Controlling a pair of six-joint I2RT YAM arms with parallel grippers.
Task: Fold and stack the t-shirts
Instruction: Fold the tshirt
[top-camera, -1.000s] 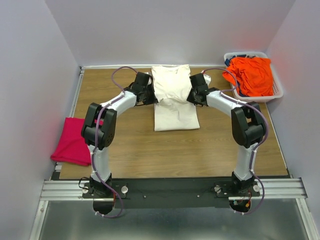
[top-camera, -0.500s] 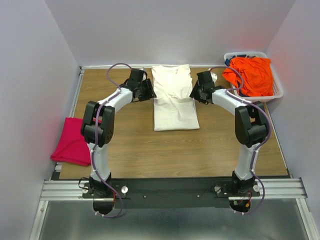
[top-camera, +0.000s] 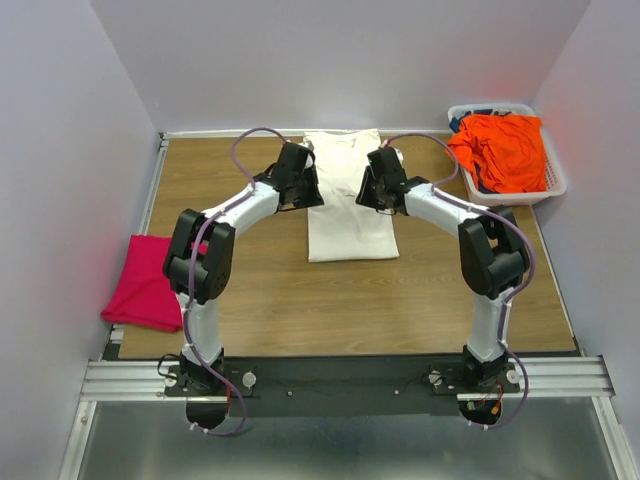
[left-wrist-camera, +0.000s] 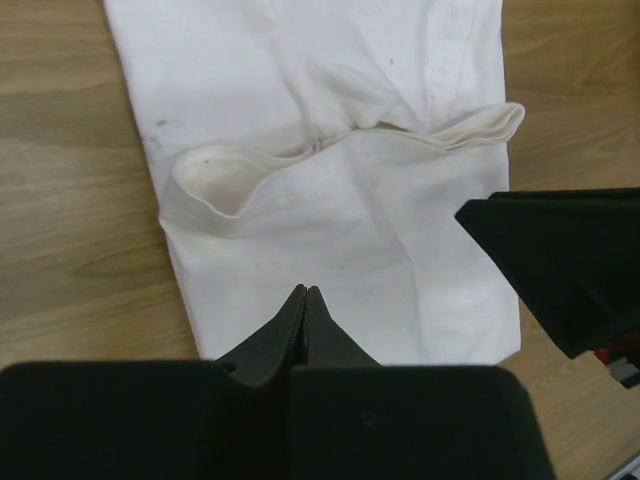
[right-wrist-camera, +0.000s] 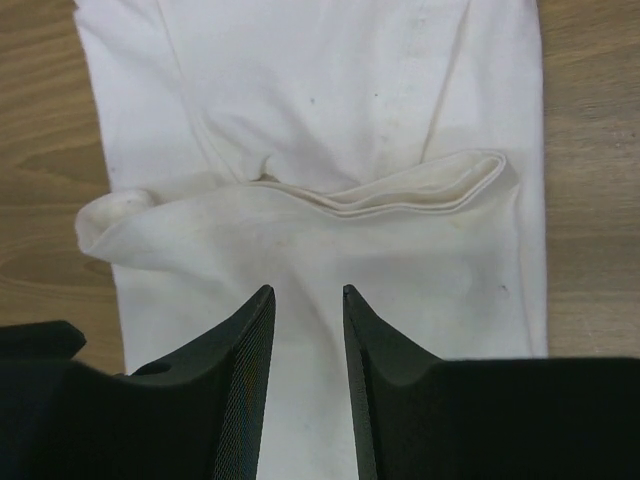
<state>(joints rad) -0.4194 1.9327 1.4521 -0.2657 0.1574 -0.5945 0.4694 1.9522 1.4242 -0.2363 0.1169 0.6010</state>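
Observation:
A cream-white t-shirt (top-camera: 345, 195) lies flat at the back middle of the table, folded into a long narrow strip. A folded hem crosses it (left-wrist-camera: 330, 150) (right-wrist-camera: 400, 195). My left gripper (top-camera: 312, 190) (left-wrist-camera: 306, 290) hovers over the shirt's left part, shut, with nothing between its fingers. Over the right part is my right gripper (top-camera: 368, 188) (right-wrist-camera: 306, 292), open, with bare cloth showing in the gap. Its dark body also shows in the left wrist view (left-wrist-camera: 560, 260). A magenta-pink t-shirt (top-camera: 145, 285) lies folded at the table's left edge. A bright orange t-shirt (top-camera: 505, 150) is bunched in the basket.
The white lattice basket (top-camera: 556, 190) stands at the back right corner, with a dark cloth under the orange shirt. Grey walls close in the table on the left, back and right. Bare wood (top-camera: 350, 300) lies between the white shirt and the arm bases.
Both grippers drew outward from the white shirt's sides, then came back in over it. The left jaws opened and closed again. The right jaws went from shut to open.

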